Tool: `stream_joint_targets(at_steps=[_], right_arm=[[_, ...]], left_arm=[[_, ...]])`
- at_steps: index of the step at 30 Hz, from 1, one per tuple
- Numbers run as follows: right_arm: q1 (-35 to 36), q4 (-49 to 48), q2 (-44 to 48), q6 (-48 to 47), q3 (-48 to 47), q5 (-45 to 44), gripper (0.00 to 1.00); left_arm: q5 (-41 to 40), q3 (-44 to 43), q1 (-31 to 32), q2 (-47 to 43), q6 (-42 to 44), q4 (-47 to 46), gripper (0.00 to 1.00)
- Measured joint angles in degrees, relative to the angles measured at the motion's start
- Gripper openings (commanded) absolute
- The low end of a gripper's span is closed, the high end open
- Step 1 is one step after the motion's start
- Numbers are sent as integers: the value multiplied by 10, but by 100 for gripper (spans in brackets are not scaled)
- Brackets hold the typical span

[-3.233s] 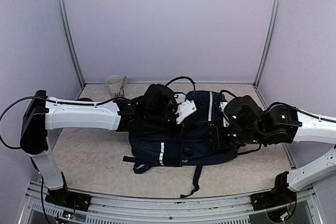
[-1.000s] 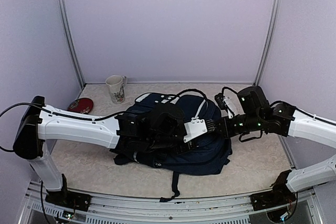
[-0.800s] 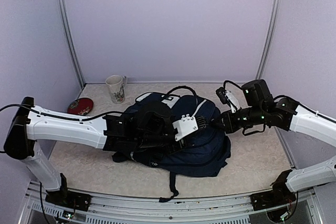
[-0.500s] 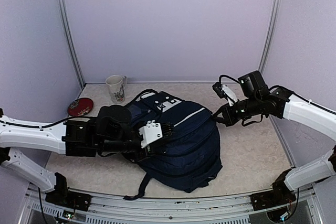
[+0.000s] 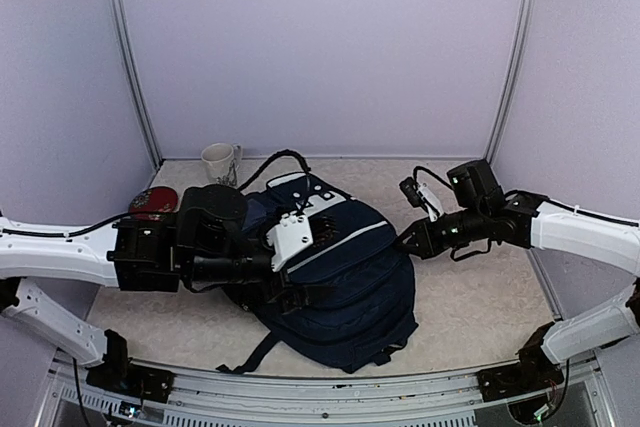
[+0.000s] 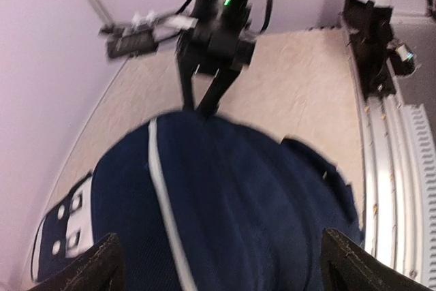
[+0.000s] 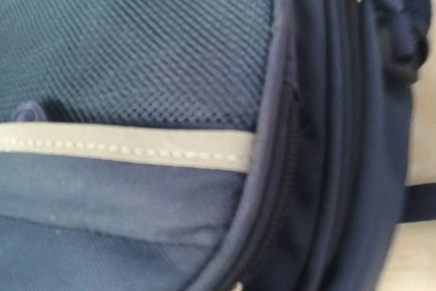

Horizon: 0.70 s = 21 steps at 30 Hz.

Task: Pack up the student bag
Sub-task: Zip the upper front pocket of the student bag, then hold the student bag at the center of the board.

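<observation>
The student bag (image 5: 355,282) is matt navy woven cloth, with a coarse open mesh panel above a smooth, pale, stitched stripe (image 7: 122,146). The table (image 5: 480,297) looks matt, speckled and stone-like.

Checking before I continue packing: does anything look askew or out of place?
The dark navy fabric backpack with a white stripe lies diagonally, its bottom close to the near edge of the beige table. One black strap trails loose toward that edge. Nothing looks spilled or damaged.
</observation>
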State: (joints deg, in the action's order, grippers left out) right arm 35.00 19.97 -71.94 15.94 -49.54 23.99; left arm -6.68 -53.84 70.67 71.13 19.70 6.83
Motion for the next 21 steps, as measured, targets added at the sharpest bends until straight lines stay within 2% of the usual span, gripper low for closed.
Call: stream_joint_targets(at_steps=[1, 3, 4, 5, 8, 10, 16, 19, 21], right_arm=[[11, -11, 1, 11, 6, -6, 0], [29, -27, 6, 31, 11, -13, 0], [35, -35, 10, 40, 13, -14, 0], [40, -42, 15, 49, 15, -15, 0], [48, -61, 34, 74, 21, -16, 0], [51, -70, 44, 89, 26, -17, 0], [61, -78, 57, 115, 32, -28, 0], [65, -79, 58, 120, 32, -28, 0], [65, -79, 58, 121, 32, -28, 0]], left_arm=[[12, -26, 15, 20, 0, -9, 88], [31, -62, 37, 57, -3, -38, 48], [40, -75, 44, 77, -6, -52, 37], [46, -87, 45, 97, -10, -57, 36], [47, -132, 27, 175, -30, -48, 58], [29, -150, 15, 218, -34, -38, 63], [-97, -150, 24, 243, -14, -39, 60], [-134, -154, 24, 246, 1, -40, 58], [-159, -168, 20, 258, 10, -41, 49]])
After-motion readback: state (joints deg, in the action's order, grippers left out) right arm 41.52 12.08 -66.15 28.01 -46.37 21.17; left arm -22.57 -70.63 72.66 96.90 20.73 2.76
